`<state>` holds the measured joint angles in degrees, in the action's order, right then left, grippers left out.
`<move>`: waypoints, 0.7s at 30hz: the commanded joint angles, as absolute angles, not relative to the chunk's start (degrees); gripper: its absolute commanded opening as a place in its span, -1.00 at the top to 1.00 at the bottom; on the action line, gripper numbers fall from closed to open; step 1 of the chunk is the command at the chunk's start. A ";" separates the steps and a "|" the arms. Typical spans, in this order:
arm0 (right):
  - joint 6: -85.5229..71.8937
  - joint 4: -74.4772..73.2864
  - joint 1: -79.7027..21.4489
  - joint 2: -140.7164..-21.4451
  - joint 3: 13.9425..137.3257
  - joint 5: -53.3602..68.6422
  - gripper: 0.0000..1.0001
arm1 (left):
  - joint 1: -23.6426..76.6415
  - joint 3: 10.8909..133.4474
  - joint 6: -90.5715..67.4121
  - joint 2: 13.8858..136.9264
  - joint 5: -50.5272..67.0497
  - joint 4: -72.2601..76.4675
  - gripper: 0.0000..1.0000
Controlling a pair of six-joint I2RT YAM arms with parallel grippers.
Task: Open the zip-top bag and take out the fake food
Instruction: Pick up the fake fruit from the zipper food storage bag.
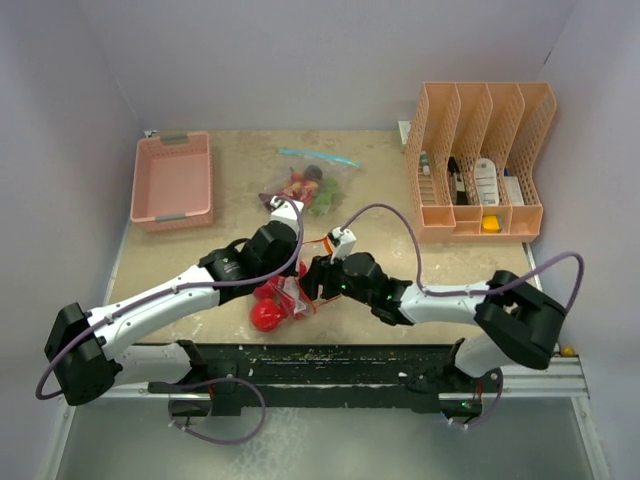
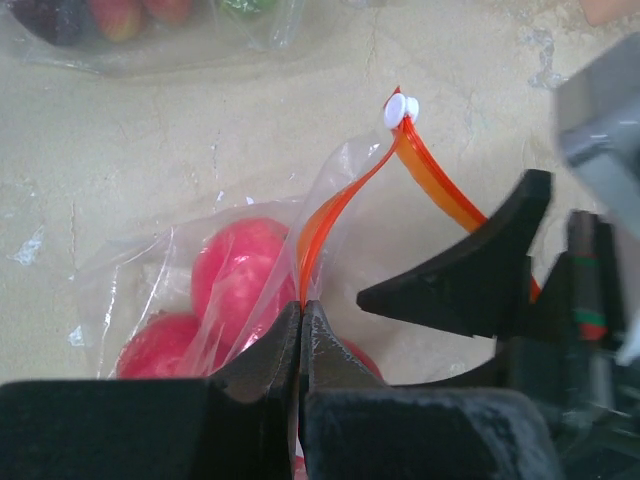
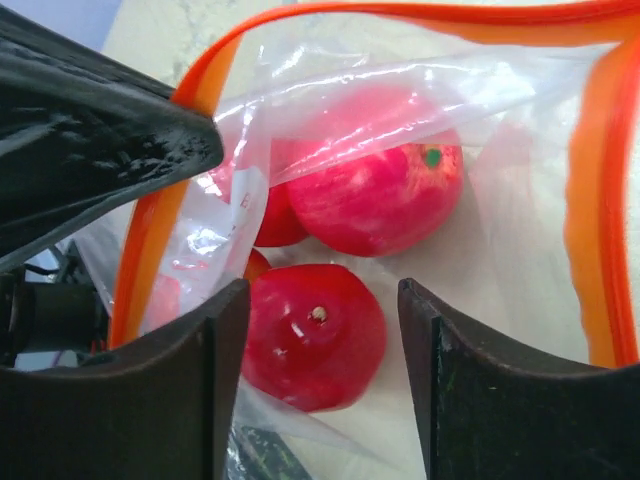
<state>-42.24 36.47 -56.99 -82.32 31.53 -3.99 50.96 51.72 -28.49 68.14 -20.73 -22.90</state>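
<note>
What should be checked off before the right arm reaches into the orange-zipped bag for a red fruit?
1. Hold: the left gripper is shut on the orange zip strip: ok.
2. Opening: the mouth of the bag is spread wide in the right wrist view: ok.
3. Jaws: the right gripper is open at the mouth: ok.
4. Aim: the nearest red apple sits between its fingers: ok.
5. Snag: the loose film drapes over the farther apple; whether it is clear of the fingers: cannot tell.
6. Depth: far enough in to close on the apple: cannot tell.
</note>
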 commanded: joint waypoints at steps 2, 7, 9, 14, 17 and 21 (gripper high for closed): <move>-38.92 39.50 -58.14 -90.14 36.82 -0.08 -0.43 | 50.54 52.36 -29.14 67.77 -19.89 -20.28 1.00; -38.41 39.02 -60.88 -95.26 39.83 1.99 -0.59 | 50.49 52.29 -29.12 67.45 -21.67 -21.66 1.00; -38.19 38.78 -61.86 -98.14 40.86 3.06 -0.62 | 50.18 52.13 -29.18 67.20 -22.26 -21.67 1.00; -39.99 43.26 -63.21 -101.84 38.77 5.01 -0.61 | 49.59 52.52 -28.80 67.61 -22.43 -22.27 1.00; -40.34 46.63 -63.20 -100.42 35.91 6.04 -0.62 | 48.93 52.39 -28.34 67.67 -22.84 -22.77 1.00; -38.92 48.23 -63.25 -98.26 33.74 8.92 -0.63 | 47.52 52.11 -27.91 67.42 -22.32 -22.81 1.00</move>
